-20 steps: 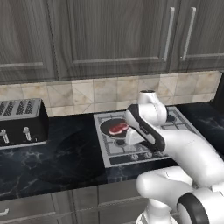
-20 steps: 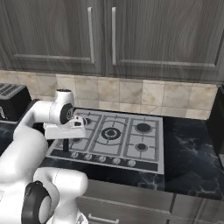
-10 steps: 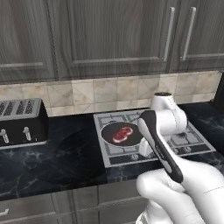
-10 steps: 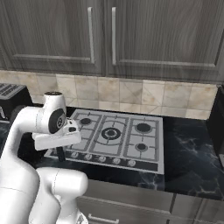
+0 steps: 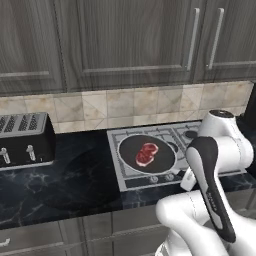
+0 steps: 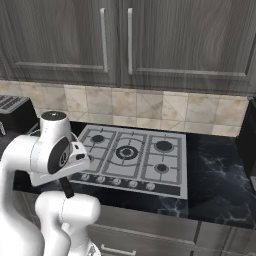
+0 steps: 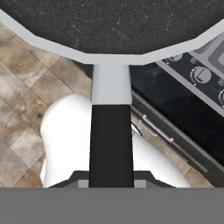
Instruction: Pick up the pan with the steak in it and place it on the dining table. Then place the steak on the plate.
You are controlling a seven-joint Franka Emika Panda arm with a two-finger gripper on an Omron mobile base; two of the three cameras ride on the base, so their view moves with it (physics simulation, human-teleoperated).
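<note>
The black pan (image 5: pixel 131 150) hangs just above the stove's left burners with the red steak (image 5: pixel 146 153) lying flat in its middle. In the hand view the pan (image 7: pixel 109 22) spans the top, and its pale neck and black handle (image 7: pixel 111 131) run straight down into my gripper (image 7: pixel 111 180), which is shut on the handle. From the left base camera my white arm covers the handle. In the right base view the arm hides the pan. The dining table and the plate are out of view.
A gas stove (image 6: pixel 135 160) with a row of front knobs is set in the black marble counter (image 5: pixel 65 185). A black toaster (image 5: pixel 22 140) stands at the left. Dark wall cabinets (image 5: pixel 125 40) hang above, and a dark appliance (image 6: pixel 247 145) sits at the far right.
The pan with the steak has shifted toward the stove's front edge and slightly right. My arm has swung round and now stands in front of the stove.
</note>
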